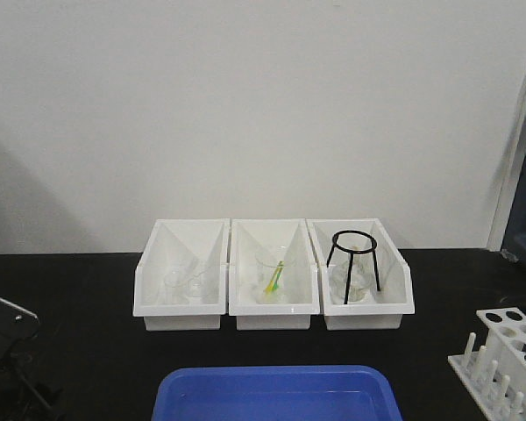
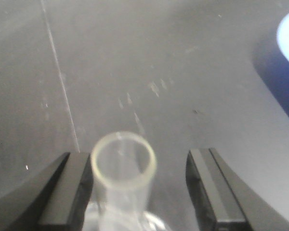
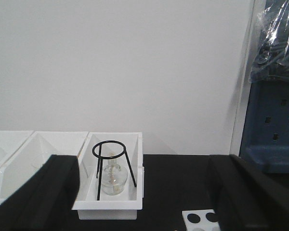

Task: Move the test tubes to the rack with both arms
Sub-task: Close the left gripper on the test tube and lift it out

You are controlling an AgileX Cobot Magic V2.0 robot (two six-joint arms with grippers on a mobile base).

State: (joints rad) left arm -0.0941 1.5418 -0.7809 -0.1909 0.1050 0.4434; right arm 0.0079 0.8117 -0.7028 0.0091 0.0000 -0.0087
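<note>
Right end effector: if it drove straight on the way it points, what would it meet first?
Probably the rack, whose corner shows low between the right end effector's open fingers; the bin with the tripod sits left of that line. Depth is unclear.

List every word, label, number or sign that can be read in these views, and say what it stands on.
None: no readable text appears in any view.
The three white bins, the rack, the blue tray and the test tube show no print or markings.
The blue panel at the right edge of the right wrist view shows only holes, no lettering.
</note>
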